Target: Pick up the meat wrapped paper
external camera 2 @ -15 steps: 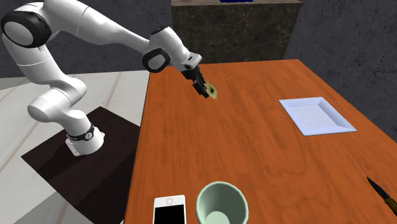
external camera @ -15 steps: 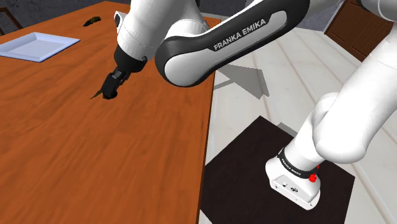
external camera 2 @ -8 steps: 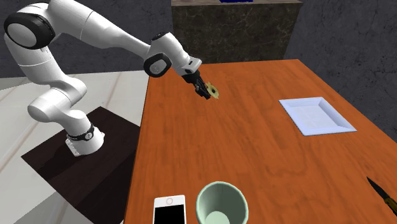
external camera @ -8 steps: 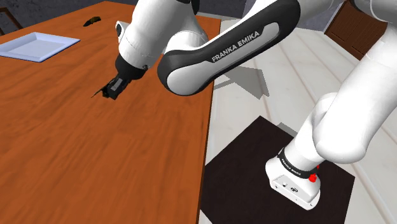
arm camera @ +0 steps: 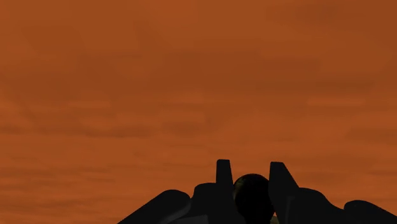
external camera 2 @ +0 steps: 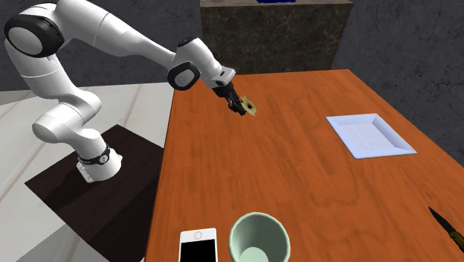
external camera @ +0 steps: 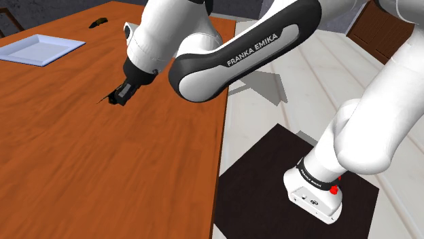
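Viewing along the gripper (arm camera: pixel 250 172), the two black fingers (arm camera: pixel 223 177) stand clamped on a small dark rounded body seated between them: the gripper is grasping the meat wrapped paper (external camera 2: pixel 251 109). The relation that governs the coming move is therefore zero offset; the parcel lies directly between the fingertips and projects a little beyond them, in line with the fingers. From the shoulder view it presents edge-on as a thin dark sliver, so its flat face runs roughly along the finger axis. In the second exterior view it reads as a small, flattish, olive-tan piece with a mottled surface. Whether it touches the orange-brown table (external camera 2: pixel 297 179) cannot be told; it sits low over the surface. As a judgement, the grasp step is complete and what is left is a straight lift away from the table, with slippage of so thin a piece as the main risk. Taking the white tray (external camera 2: pixel 370 135) as reference, the parcel lies well apart from it, toward the arm's stand. The pale green cup (external camera 2: pixel 259 238) and the phone (external camera 2: pixel 198 245) stand farther from the tray.
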Motion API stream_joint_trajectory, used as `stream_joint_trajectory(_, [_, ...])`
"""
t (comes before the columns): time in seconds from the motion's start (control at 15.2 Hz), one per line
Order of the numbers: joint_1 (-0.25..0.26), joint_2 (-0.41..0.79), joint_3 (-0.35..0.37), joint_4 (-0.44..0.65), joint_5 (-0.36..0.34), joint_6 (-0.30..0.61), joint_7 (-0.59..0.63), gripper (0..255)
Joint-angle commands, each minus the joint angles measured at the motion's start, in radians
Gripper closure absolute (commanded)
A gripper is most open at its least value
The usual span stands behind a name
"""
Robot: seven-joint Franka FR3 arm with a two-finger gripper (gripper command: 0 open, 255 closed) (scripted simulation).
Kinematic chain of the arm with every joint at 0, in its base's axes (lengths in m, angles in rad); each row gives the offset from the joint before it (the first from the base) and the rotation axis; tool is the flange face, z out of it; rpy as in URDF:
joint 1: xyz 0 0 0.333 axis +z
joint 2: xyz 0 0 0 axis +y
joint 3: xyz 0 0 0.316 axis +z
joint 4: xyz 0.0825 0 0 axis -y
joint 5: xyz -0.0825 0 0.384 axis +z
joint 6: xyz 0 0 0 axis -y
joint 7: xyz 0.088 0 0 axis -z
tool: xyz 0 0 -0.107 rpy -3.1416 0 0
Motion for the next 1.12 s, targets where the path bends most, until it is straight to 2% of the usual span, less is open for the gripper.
stream_joint_trajectory(0.0, [-0.003,-0.002,-0.001,0.005,0.013,-0.015,-0.013,255])
stream_joint_trajectory(0.53, [-0.003,-0.054,0.002,0.060,0.078,-0.116,-0.065,255])
stream_joint_trajectory(1.06, [-0.002,-0.084,0.000,0.112,0.110,-0.196,-0.090,255])
